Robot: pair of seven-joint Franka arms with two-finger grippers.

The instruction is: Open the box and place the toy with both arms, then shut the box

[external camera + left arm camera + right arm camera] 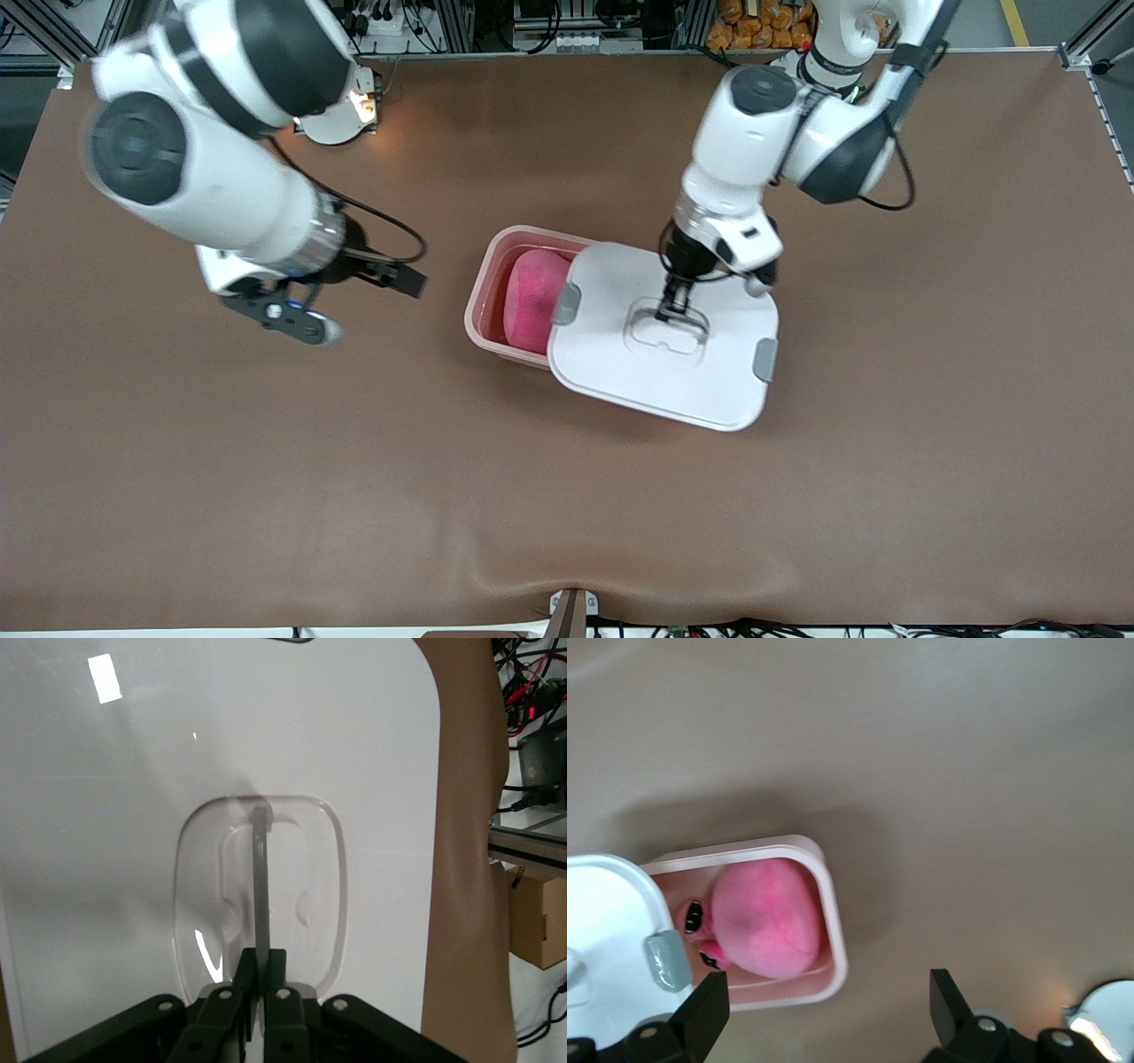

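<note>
Lid (620,354) askew over box (496,266)

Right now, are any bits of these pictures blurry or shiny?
Front view: the right arm's big white arm is smeared and soft, while the flat white plastic lid looks sharp. Left wrist view: a bright square glare spot sits on the lid. Right wrist view: the round hot-pink plush toy in the pale-pink plastic box looks soft and fuzzy.
</note>
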